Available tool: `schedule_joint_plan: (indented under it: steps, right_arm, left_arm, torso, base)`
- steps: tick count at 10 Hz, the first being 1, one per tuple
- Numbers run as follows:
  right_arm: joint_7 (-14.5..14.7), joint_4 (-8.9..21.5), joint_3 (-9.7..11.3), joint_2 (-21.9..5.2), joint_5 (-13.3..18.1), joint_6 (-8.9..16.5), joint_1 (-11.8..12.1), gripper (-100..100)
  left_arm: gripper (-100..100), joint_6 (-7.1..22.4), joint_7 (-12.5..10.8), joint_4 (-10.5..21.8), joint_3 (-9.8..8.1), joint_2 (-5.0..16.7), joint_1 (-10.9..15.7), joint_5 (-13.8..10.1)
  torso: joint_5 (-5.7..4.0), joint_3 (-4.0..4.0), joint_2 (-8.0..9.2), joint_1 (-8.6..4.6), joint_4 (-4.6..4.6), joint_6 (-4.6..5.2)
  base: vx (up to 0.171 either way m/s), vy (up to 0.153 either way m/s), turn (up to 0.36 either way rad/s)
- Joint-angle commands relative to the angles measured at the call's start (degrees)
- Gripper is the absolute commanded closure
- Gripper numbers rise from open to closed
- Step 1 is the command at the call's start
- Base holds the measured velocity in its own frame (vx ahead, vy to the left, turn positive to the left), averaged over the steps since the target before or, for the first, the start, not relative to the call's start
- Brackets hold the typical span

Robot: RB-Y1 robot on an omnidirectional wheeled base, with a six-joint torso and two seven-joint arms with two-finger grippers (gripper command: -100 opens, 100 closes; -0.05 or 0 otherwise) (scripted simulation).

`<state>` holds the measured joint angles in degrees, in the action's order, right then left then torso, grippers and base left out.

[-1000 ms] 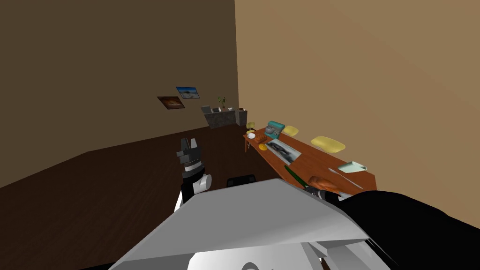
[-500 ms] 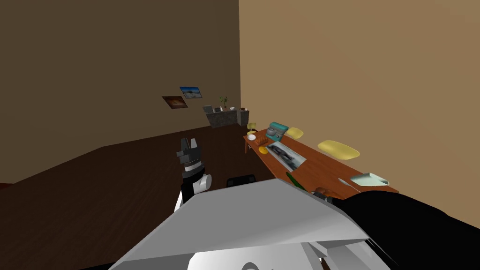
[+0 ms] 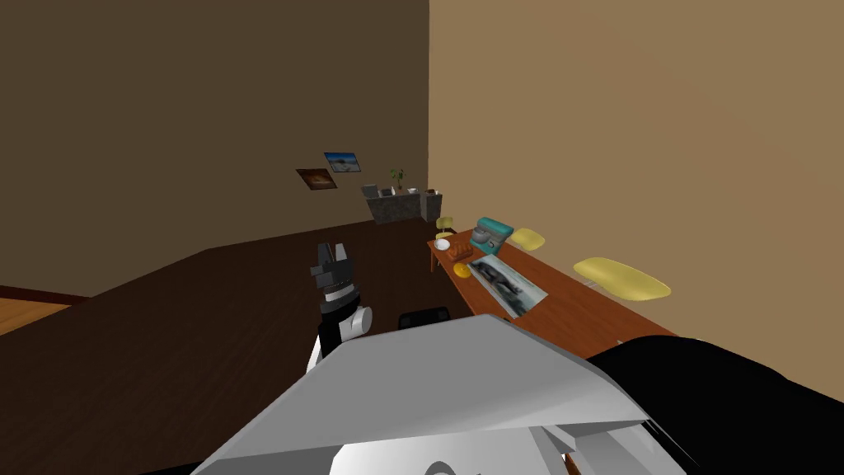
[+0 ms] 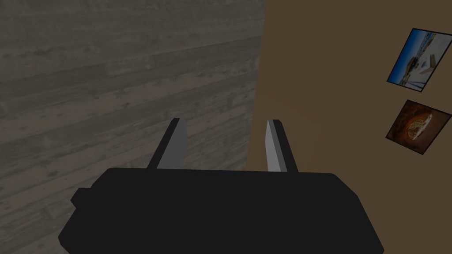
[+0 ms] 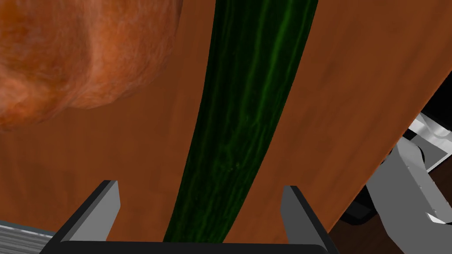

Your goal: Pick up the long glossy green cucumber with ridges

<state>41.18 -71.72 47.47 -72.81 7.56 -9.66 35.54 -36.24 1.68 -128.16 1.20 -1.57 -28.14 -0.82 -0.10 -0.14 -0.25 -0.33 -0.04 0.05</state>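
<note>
Right wrist view: the cucumber (image 5: 247,110) lay flat on the red-brown desk (image 5: 353,88). It was dark green with paler ridges along its length, and it ran from the bottom centre of the frame up to the top edge.

The right jaws were released. One finger (image 5: 108,198) stood at lower left and the other at lower right, with bare desk showing between each and the cucumber. The cucumber sat roughly midway in the gap and touched neither finger.

An orange-brown lumpy thing (image 5: 66,53) sat in the upper left of the frame, near the cucumber but apart from it. We could not tell what it was. The desk's edge cut across the right side of the frame.

Head view: the left jaws were raised at centre left over the dark floor, well apart from the desk. Left wrist view: its fingers (image 4: 174,145) stood spread, holding nothing.

We judged the step in hand to be the final descent and close.
- Drop straight down so both fingers pass the cucumber's widest line before closing.
- Close slowly and evenly. A rounded, glossy skin looks likely to roll or squirt out if one finger touches first.
- We could not see how far along the cucumber the jaws stood. A hold near its middle should stop a long body from tipping.
- Keep the left-of-frame finger off the lumpy thing, then lift vertically.
</note>
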Motion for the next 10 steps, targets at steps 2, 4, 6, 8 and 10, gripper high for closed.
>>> schedule_joint_plan:
  steps: [2, 4, 6, 8, 10]
  right_arm:
    - [0.3, 0.1, 0.1, 0.2, 0.1, -0.1, 0.0, 0]
    - [0.3, 1.9, 0.2, 3.0, 0.9, 0.5, -0.7, -100]
    - [0.2, 3.4, 0.3, 5.3, 1.6, 1.0, -1.3, -100]
    - [0.4, 3.3, 0.2, 4.9, 1.5, 0.7, -1.2, 100]
    - [0.3, 3.2, 0.3, 5.0, 1.4, 0.6, -1.1, 100]
  left_arm:
    - [0, 0.0, 0.0, 0.0, 0.00, 0.0, 0.0, 0.0]
    - [0, 0.0, 0.0, 0.0, 0.01, 0.0, 0.0, 0.0]
    - [0, 0.0, 0.0, 0.0, 0.01, 0.0, 0.0, 0.0]
    - [0, 0.0, 0.0, 0.0, 0.01, 0.0, 0.0, 0.0]
    - [0, 0.0, 0.0, 0.0, 0.01, 0.0, 0.0, 0.0]
  torso:
    - [0.04, 0.04, 0.08, 0.20, 0.01, 0.01]
    - [0.09, 0.11, 0.20, 0.41, 0.04, 0.01]
    - [0.09, 0.14, 0.24, 0.36, 0.05, 0.01]
    - [0.11, 0.14, 0.24, 0.42, 0.05, 0.02]
    - [0.16, 0.12, 0.19, 0.38, 0.07, -0.08]
  base:
    - [0.013, -0.038, 0.014]
    - [-0.007, -0.028, 0.063]
    - [-0.014, -0.035, 0.059]
    - [-0.004, -0.007, 0.005]
    - [-0.001, 0.002, -0.005]
